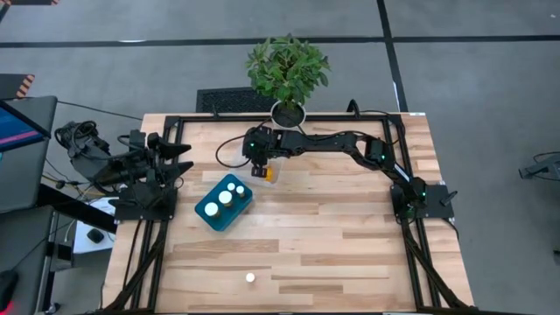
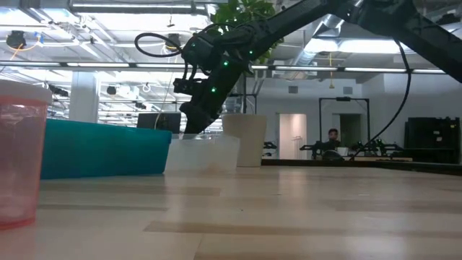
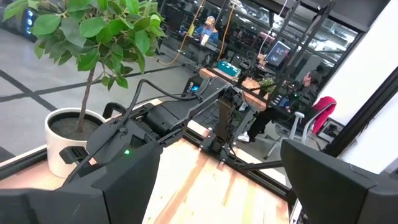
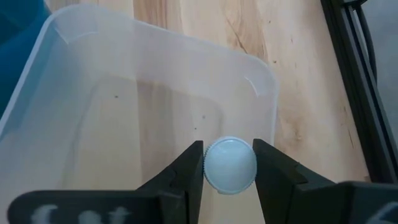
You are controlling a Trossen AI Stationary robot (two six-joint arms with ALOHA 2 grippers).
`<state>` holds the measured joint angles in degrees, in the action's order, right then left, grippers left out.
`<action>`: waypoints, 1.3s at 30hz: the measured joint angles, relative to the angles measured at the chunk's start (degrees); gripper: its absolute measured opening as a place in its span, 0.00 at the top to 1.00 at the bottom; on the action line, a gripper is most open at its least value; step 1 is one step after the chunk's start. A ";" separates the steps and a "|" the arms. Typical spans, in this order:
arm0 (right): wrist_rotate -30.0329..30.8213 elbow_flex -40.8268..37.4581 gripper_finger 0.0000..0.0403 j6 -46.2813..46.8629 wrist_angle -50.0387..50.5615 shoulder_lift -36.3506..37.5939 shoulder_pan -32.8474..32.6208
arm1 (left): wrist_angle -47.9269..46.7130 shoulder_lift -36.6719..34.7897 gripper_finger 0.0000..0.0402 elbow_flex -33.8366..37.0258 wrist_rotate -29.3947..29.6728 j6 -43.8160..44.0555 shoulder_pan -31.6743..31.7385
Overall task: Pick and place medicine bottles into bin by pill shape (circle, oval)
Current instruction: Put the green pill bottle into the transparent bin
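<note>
Left end effector [image 1: 179,157]: parked at the table's [image 1: 350,245] left edge, fingers spread wide and holding nothing, pointing across toward the plant pot [image 3: 65,140].

Teal bin [image 1: 224,203]: sits left of centre on the table; four white-capped bottles [image 1: 226,197] stand inside it, seen from above.

Loose bottle [image 1: 250,277]: one small white-capped bottle stands alone near the front edge of the table, well apart from both bins.

Right end effector [image 4: 229,163]: reached out to the far middle of the table, just in front of the plant pot, its two dark fingers closed on the white cap of a medicine bottle [image 4: 229,165]. An orange body shows under it in the overhead view.

Clear bin [image 4: 155,99]: a see-through plastic tub directly beneath the held bottle, just right of the teal bin. Its floor looks bare; no other bottles can be seen in it.

Step in hand: this appears to be the placing of the held bottle into the clear bin.

Doing it well: the bottle hangs close to the tub's near wall, so it seems wise to keep it inside the rim, lower it until it is near the floor, then part the fingers gently so it lands upright rather than tipping or bouncing out.

Pill shape: cannot be told from these views.
</note>
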<state>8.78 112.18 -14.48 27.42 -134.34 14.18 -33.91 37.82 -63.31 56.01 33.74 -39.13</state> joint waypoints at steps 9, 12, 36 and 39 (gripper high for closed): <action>-1.40 0.18 0.67 2.10 -1.17 -1.62 -0.09 | -0.04 -0.02 0.18 0.00 0.03 -0.12 0.00; -1.18 0.15 0.67 2.01 -0.02 -1.79 -0.22 | -0.07 -0.02 0.18 0.00 0.04 -0.27 -0.02; 0.31 1.95 0.50 0.48 0.63 -2.64 -0.15 | -0.07 -0.02 0.18 0.00 0.17 -0.23 0.00; 0.05 1.95 0.44 0.46 1.09 -2.23 -0.14 | -0.07 -0.02 0.18 0.00 0.17 -0.04 0.00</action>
<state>8.83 114.13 -14.02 28.51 -136.57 14.03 -33.98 37.80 -63.31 56.18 33.69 -39.13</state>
